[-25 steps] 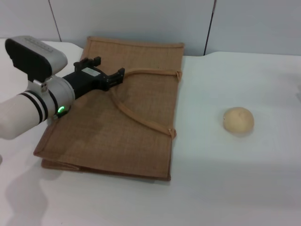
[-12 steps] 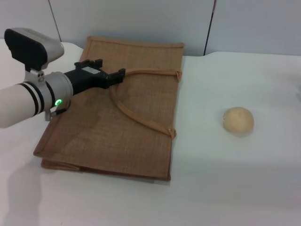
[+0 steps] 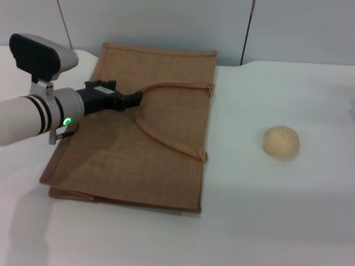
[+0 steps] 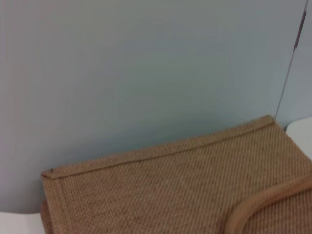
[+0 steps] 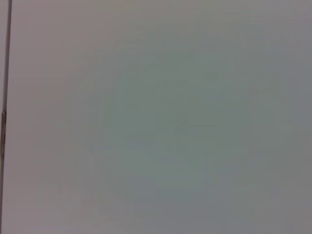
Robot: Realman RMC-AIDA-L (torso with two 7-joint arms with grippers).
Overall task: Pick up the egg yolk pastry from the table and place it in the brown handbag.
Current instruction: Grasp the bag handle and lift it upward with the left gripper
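The egg yolk pastry [image 3: 281,141], a small pale dome, sits on the white table [image 3: 277,210] to the right of the bag. The brown handbag [image 3: 133,160] lies flat at the left, with its upper handle [image 3: 166,138] looping across the top face. My left gripper [image 3: 136,98] reaches in from the left and sits right at the bend of that handle, low over the bag. The left wrist view shows the handbag's far edge [image 4: 161,156] and a piece of the handle [image 4: 258,207]. The right arm is out of view.
A grey panelled wall [image 3: 166,25] stands close behind the bag and table. White tabletop stretches between the bag and the pastry and toward the front edge. The right wrist view shows only blank grey wall [image 5: 156,117].
My left gripper has dropped and drawn back slightly to the left, from above the handle's bend down onto it. The bag and the pastry have not moved.
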